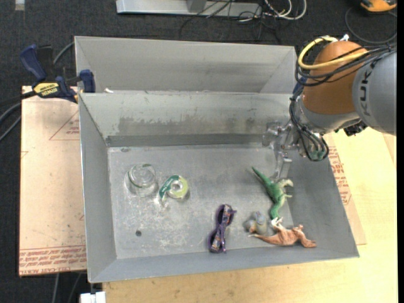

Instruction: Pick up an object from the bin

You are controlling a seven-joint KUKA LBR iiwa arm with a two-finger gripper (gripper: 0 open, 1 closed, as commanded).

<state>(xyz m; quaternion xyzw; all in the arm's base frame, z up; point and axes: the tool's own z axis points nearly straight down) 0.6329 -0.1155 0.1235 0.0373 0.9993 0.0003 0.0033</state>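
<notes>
My gripper (pixel 282 169) hangs over the right part of the bin, near the right wall. Directly below its tip lies a green toy dinosaur (pixel 274 194), stretched from upper left to lower right on the bin floor. The gripper's tip is just above the dinosaur's back; I cannot tell whether it touches. A tan-orange toy dinosaur (pixel 285 236) lies on its side near the front wall, below the green one. A small grey lump (pixel 254 221) sits next to its left end.
Purple toy sunglasses (pixel 221 228) lie front centre. A clear plastic cup (pixel 141 177) and a green-and-white ring-like thing (pixel 175 188) sit at the left. The arm with its orange cover and cables leans in over the right rim.
</notes>
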